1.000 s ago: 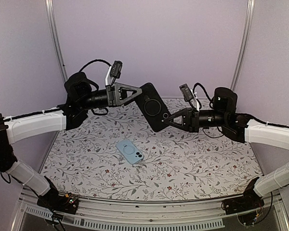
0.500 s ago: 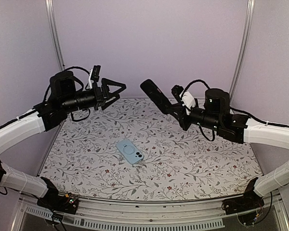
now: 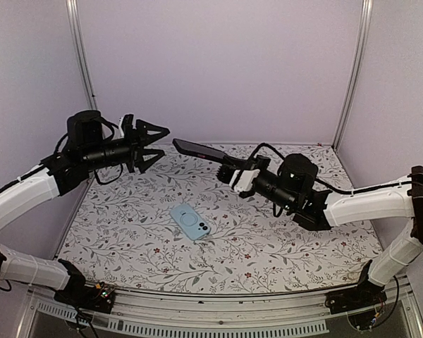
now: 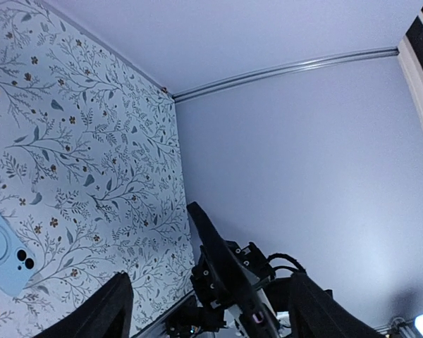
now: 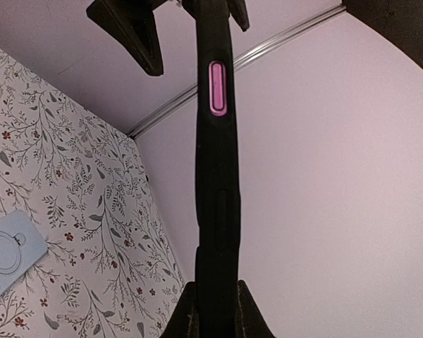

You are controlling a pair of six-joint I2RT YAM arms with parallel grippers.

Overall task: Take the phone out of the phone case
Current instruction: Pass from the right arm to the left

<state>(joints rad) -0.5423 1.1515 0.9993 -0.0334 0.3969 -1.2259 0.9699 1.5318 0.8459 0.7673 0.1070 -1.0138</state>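
Observation:
My right gripper is shut on one end of the black phone case, holding it in the air over the back of the table, nearly level and pointing left. In the right wrist view the case shows edge-on with a pink side button, clamped between my fingers. I cannot tell whether anything sits inside it. A light blue phone lies back-up on the table's middle, showing a ring and camera lenses. My left gripper hangs open and empty, left of the case's free end and apart from it.
The floral tablecloth covers the table. Lilac walls stand close behind and at both sides, with metal posts in the back corners. The left wrist view shows the blue phone at its left edge and the case ahead.
My left gripper let go of the black case and drew back to the left. The right arm swung the case down and tipped it from upright to nearly level. The blue phone stayed put.

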